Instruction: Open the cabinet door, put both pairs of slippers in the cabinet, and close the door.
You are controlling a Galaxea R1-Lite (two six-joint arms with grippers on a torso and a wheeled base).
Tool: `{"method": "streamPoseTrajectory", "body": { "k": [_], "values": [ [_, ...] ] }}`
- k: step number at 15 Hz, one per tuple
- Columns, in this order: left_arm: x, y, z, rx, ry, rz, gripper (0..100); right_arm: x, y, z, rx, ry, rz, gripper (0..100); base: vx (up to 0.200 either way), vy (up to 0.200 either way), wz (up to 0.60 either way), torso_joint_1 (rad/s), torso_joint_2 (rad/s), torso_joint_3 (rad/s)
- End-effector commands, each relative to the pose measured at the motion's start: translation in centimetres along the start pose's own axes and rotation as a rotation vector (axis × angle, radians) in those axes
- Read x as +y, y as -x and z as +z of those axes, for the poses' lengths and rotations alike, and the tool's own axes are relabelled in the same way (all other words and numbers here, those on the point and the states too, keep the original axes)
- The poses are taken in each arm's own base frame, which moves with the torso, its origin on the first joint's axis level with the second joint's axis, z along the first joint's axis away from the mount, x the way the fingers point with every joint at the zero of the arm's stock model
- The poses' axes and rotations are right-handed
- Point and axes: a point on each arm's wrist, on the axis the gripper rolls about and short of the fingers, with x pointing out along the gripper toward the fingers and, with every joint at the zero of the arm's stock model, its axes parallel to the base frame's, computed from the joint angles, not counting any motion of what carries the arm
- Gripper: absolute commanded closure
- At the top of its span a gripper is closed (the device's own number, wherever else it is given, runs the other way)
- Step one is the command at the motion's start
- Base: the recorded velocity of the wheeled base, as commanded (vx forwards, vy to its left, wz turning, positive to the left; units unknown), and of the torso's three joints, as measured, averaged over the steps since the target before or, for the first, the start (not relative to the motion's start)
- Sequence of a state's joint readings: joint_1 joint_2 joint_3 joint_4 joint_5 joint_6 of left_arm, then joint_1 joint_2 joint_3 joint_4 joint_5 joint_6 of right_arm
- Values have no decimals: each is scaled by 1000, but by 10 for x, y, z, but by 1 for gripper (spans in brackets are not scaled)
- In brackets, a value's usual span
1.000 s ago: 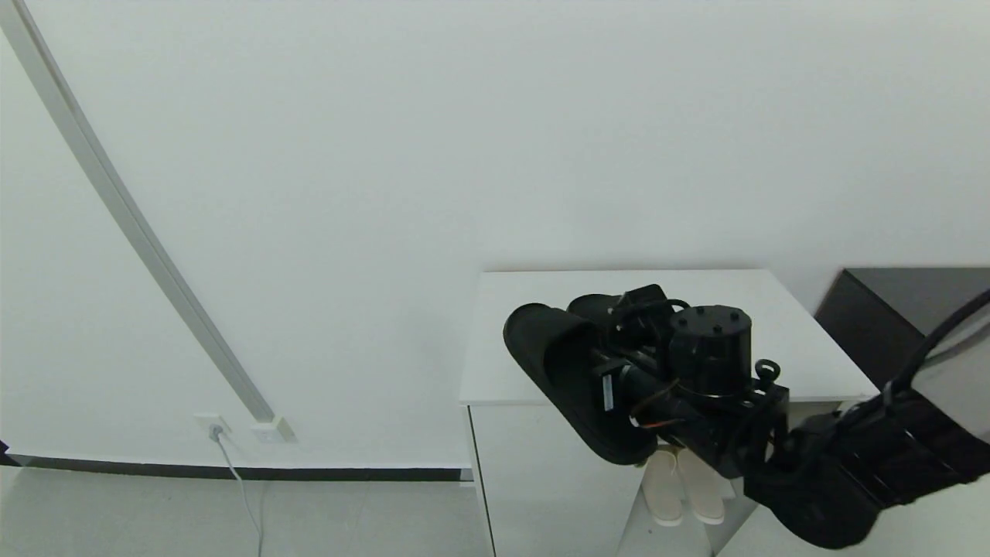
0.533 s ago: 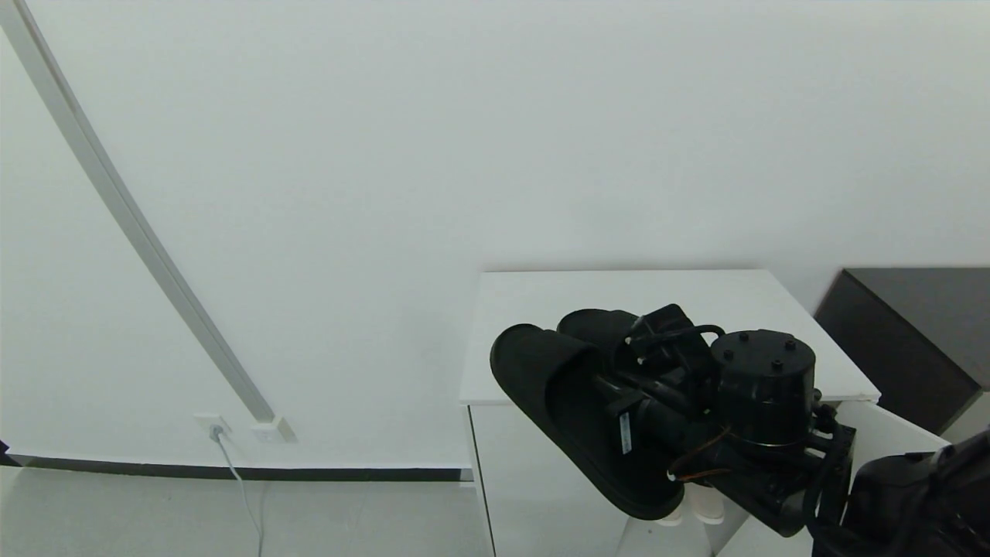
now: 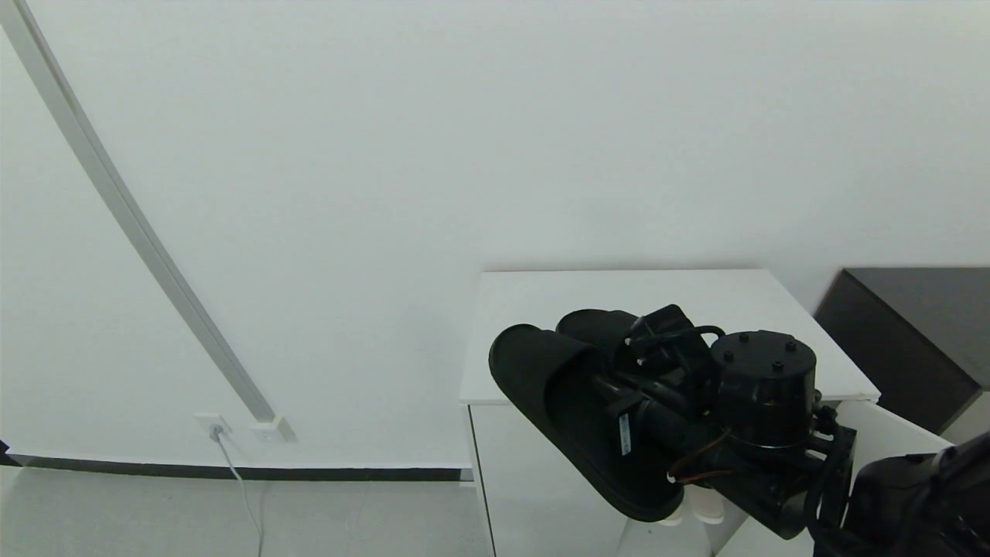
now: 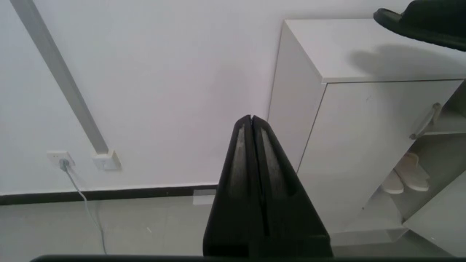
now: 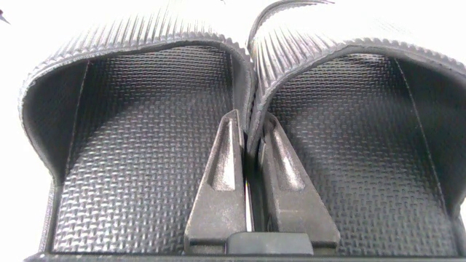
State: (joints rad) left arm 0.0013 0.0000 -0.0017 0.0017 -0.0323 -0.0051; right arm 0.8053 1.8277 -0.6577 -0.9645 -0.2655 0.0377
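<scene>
Moved level before the cabinet (image 3: 541, 464), right gripper (image 5: 251, 120) pinches both black slippers (image 3: 557, 387) by their touching inner walls so the pair travels as one; left gripper (image 4: 251, 120) pressed together, idle.

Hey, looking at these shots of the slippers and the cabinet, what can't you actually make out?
1. Head view: the white slippers are mostly hidden behind the black slippers and right gripper; only their tips show.
2. Head view: the inside of the cabinet is cut off by the bottom edge.
3. Head view: the open cabinet door sits largely behind the right arm, so its angle is unclear.
</scene>
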Motion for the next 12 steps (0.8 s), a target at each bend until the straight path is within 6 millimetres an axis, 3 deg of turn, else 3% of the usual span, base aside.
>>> {"method": "streamPoseTrajectory", "body": {
  "k": [1,7,12],
  "values": [
    [0,0,0,0,-1,0,100,1,0,-1,1,0,2,100,-200,0,0,2,7,2],
    [0,0,0,2,1,0,100,2,0,-1,3,3,5,100,-200,0,0,0,0,2],
    [0,0,0,2,1,0,100,2,0,-2,4,3,6,100,0,0,0,0,0,0]
  ]
}}
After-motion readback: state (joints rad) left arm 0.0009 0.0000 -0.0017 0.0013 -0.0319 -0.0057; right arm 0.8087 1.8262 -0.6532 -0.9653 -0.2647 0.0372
